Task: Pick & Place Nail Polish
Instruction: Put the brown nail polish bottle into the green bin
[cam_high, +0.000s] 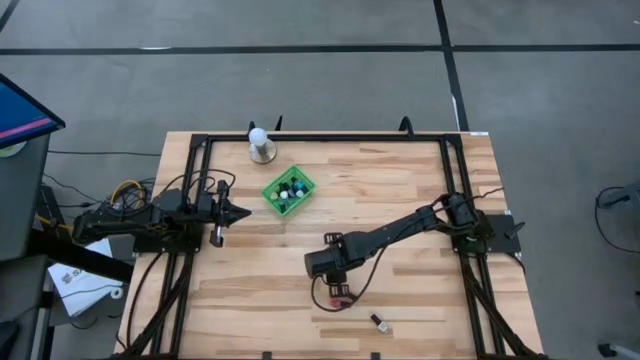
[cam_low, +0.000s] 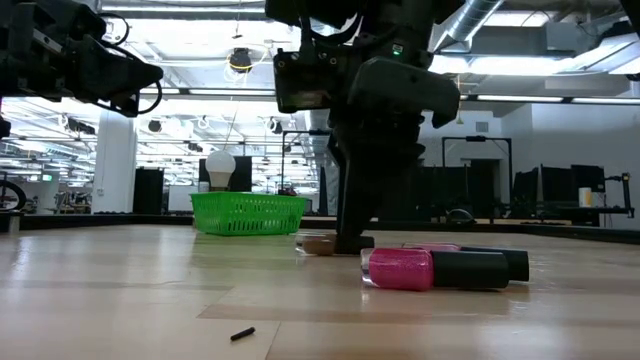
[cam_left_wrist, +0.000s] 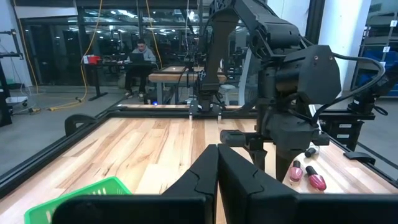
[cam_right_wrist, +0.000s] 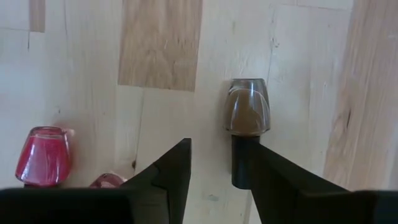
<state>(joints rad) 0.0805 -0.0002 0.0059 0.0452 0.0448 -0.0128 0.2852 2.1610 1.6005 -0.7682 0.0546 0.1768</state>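
High view shows the right tool (cam_high: 338, 291) lowered to the tabletop (cam_high: 400, 190) near its front edge, well apart from the green mesh basket (cam_high: 288, 191) holding several nail polish bottles. Its wrist view shows the fingers (cam_right_wrist: 174, 168) spread, touching the tabletop beside a brownish nail polish bottle (cam_right_wrist: 247, 115) lying with its black cap under one finger's tip; a red bottle (cam_right_wrist: 42, 155) lies on the other side. Left tool (cam_high: 232, 212) hovers beside the basket, pressed together.

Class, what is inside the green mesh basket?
The green mesh basket holds several small nail polish bottles with dark and pale caps. Any bottles lying beneath the top ones are covered, so no exact count is possible.
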